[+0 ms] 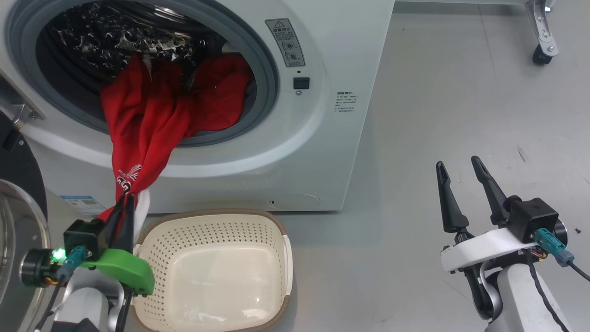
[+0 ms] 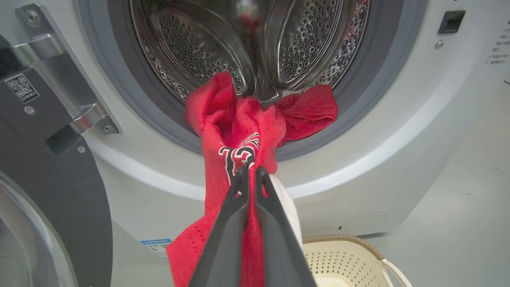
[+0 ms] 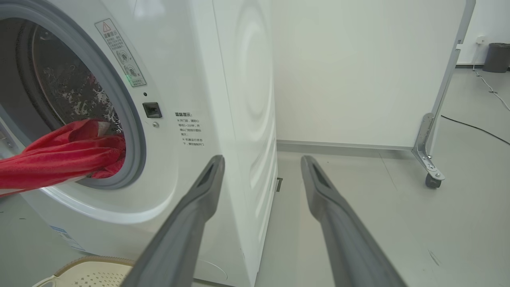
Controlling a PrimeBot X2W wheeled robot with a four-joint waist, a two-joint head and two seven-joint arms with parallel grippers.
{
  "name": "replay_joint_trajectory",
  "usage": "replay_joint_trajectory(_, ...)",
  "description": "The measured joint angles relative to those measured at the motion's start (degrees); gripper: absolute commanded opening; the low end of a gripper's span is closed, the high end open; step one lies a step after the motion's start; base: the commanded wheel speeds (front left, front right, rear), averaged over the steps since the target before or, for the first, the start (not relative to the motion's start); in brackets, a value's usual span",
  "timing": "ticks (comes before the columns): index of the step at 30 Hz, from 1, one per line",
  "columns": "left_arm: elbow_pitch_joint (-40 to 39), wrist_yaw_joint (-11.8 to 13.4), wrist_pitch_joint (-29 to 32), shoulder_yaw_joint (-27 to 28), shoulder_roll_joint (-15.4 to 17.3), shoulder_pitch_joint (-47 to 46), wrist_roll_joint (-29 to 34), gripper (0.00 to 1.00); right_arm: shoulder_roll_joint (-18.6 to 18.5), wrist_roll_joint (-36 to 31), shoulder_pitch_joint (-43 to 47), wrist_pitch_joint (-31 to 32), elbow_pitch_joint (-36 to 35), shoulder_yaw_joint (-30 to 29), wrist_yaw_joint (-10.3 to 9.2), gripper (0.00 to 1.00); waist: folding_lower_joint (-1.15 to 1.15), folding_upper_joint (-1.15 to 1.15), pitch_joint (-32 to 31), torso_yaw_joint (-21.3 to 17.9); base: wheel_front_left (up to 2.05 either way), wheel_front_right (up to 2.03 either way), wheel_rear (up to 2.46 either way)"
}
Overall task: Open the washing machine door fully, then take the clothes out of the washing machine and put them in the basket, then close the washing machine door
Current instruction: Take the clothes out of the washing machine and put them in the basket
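One stretched rope of red clothes [image 1: 143,124] is seen running from the grey-ringed mouth of the washing machine [image 1: 322,138] down and nearward to the left gripper [image 1: 126,203], whose two dark fingers are pinched tight on the fabric just below the printed lettering. The far end of the bundle is draped over the lower lip of the mouth and lies inside the drum. The long axis of the cloth is thus laid from far and high to near and low, ending at the fingertips. The basket [image 1: 212,214] is set on the floor just right of that gripper, close before the foot of the machine, its bottom bare. The washing machine door [image 1: 16,175] is swung wide at the left. The right gripper [image 1: 458,162] is held well apart at the right, fingers spread wide with nothing between them. A pull nearward, then a short carry to the right, is judged to be called for, the left arm being by far the nearer
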Motion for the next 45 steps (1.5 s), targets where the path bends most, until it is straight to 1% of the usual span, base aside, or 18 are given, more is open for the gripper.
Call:
replay_joint_trajectory(5,-4.56,-0.01,-0.01,-0.63,-1.49,1.13,0.11,0.0,0.0,0.0,0.01,0.0,-0.11,0.12,0.0,1.0,0.0,0.0,0.13,0.33,0.0,0.0,0.0)
replay_joint_trajectory(12,-13.03,0.08,-0.01,0.23,-1.64,1.09,0.12,0.0,0.0,0.0,0.01,0.0,-0.12,0.51,0.0,1.0,0.0,0.0,0.22,0.65,0.0,0.0,0.0)
replay_joint_trajectory(13,-13.03,0.08,-0.01,0.23,-1.64,1.09,0.12,0.0,0.0,0.0,0.01,0.0,-0.12,0.51,0.0,1.0,0.0,0.0,0.22,0.65,0.0,0.0,0.0)
replay_joint_trajectory(18,-20.19,1.09,-0.18,2.19,-1.78,0.97,0.13,0.0,0.0,0.0,0.01,0.0,-0.23,0.58,0.0,1.0,0.0,0.0,0.24,0.52,0.0,0.0,0.0)
replay_joint_trajectory(20,-22.62,1.12,-0.19,2.67,-1.79,0.94,0.24,0.0,0.0,0.0,0.01,0.0,-0.25,0.56,0.0,1.0,0.0,0.0,0.26,0.42,0.0,0.0,0.0)
replay_joint_trajectory(28,-28.76,1.53,-0.36,3.13,-1.94,0.99,1.54,0.0,0.0,0.01,0.01,0.0,-0.29,0.7,0.0,1.0,0.0,0.0,0.49,0.08,0.0,0.0,0.0)
replay_joint_trajectory(34,-30.05,1.52,-0.44,2.53,-2.56,2.3,1.7,0.0,-0.01,0.01,0.01,0.0,-0.33,1.46,0.0,1.0,0.0,0.0,0.89,-0.19,0.0,0.0,0.0)
replay_joint_trajectory(37,-26.41,1.41,0.01,0.75,-2.52,5.25,1.79,0.0,0.0,0.01,0.0,0.0,-0.35,2.03,0.0,1.0,0.0,0.0,1.26,-0.53,0.0,0.0,0.0)
replay_joint_trajectory(40,-23.32,0.64,2.47,-1.26,-2.49,9.19,2.05,0.0,0.0,0.01,-0.02,0.0,-0.41,2.46,0.0,1.0,0.0,0.0,1.74,-0.99,0.0,0.0,0.0)
replay_joint_trajectory(45,-20.43,0.18,5.25,-2.9,-2.36,10.27,2.04,0.0,-0.01,0.01,-0.09,0.0,-0.46,3.04,0.0,1.0,0.0,0.0,2.75,-1.95,0.0,0.0,0.0)
